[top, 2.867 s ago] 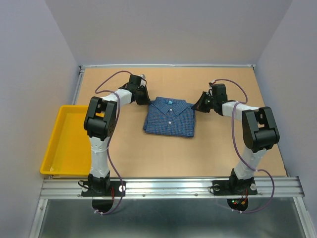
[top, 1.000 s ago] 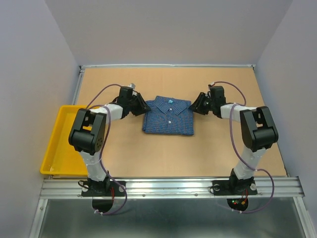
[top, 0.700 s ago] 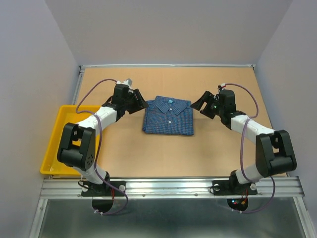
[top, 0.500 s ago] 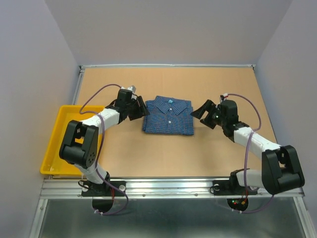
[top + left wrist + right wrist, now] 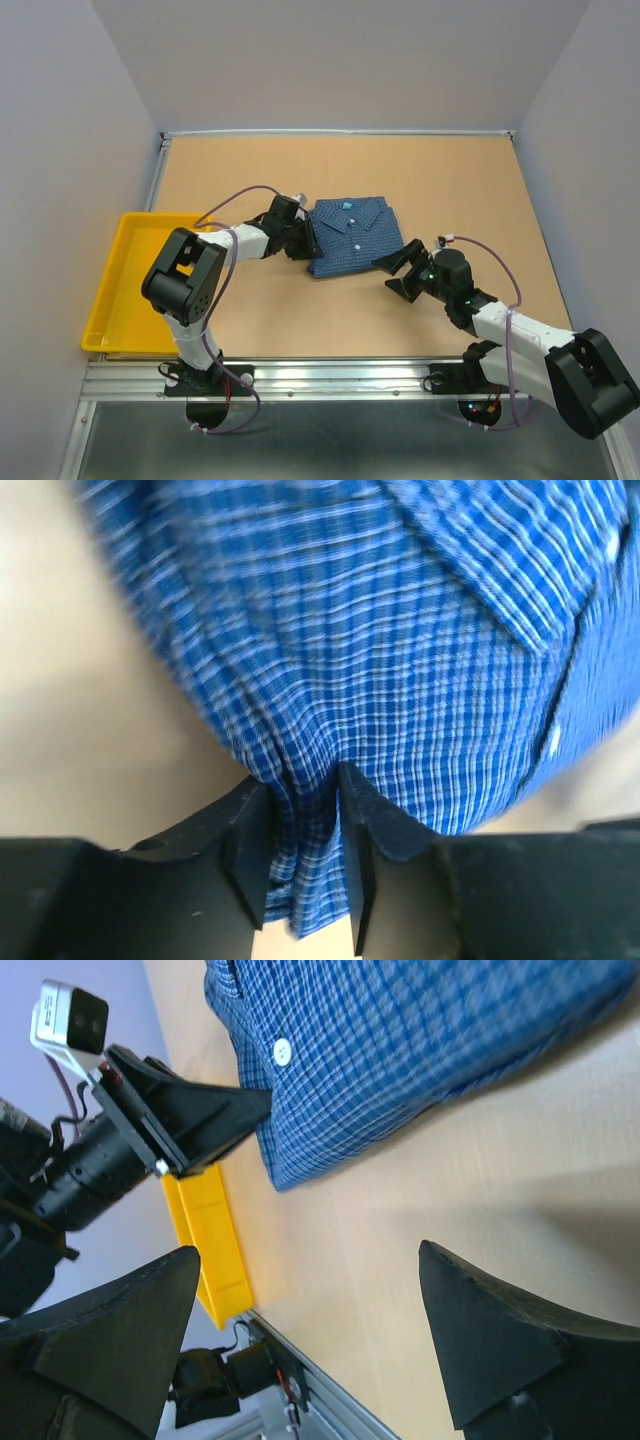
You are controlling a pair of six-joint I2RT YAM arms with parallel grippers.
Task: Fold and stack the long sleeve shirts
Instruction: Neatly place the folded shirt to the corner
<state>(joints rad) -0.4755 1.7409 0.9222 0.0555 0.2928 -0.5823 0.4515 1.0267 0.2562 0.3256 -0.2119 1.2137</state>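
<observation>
Left gripper point(image 5: 305, 241): closed down on a pinch of the shirt's edge. The wrist view showed a fold of checked cloth bunched between the two fingers point(image 5: 250, 840).
Right gripper point(image 5: 394, 277): jaws spread wide with nothing between them. It sat low over the bare surface, not touching it.
Shirt point(image 5: 358, 235): blue with a fine check, folded into a compact rectangle with the collar up, and lying slightly skewed on the surface. It was directly ahead of the left gripper, with its nearest edge in that grip. It was just ahead of the right gripper's fingertips and apart from them.
Shirt, right wrist view point(image 5: 400, 1040): the front faced up with one white button point(image 5: 282, 1052) visible, and its lower corner pointed toward the left gripper's black fingers.
Label point(image 5: 347, 206): a light blue patch inside the collar, on the part of the shirt farthest from the right gripper.
Tray point(image 5: 125, 290): yellow, well behind the left gripper, beside that arm's elbow and away from the shirt.
Surface point(image 5: 450, 180): a tan board under both grippers, with the shirt resting on it.
</observation>
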